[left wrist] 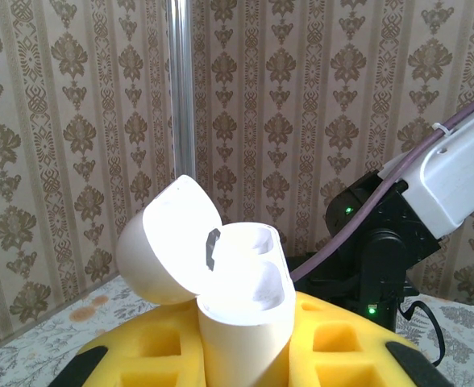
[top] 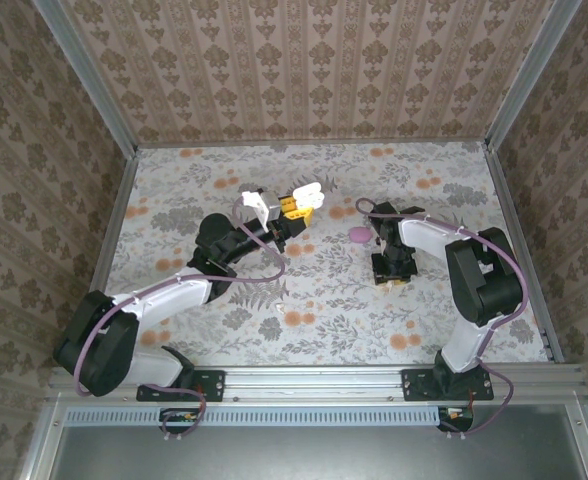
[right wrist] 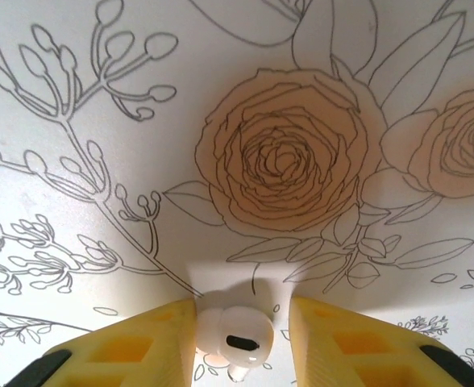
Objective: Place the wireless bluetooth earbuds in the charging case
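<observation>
Right wrist view: my right gripper (right wrist: pixel 243 343) brackets a white earbud (right wrist: pixel 229 326) low at the printed table (right wrist: pixel 100 177), with the fingers narrowly apart. Whether they pinch it I cannot tell. My left gripper (left wrist: pixel 245 355) clamps the charging case (left wrist: pixel 249 282), lid flipped up, both sockets empty. Nothing is seated yet.

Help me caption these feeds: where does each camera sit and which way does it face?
Top external: above, behind the bases, facing down at the floral table; left gripper and right gripper show.
Left wrist: faces level toward the wall; its yellow fingers clamp the open charging case.
Right wrist: faces down at the table; its fingers flank a white earbud.
Shared: top and left wrist show that case.
</observation>
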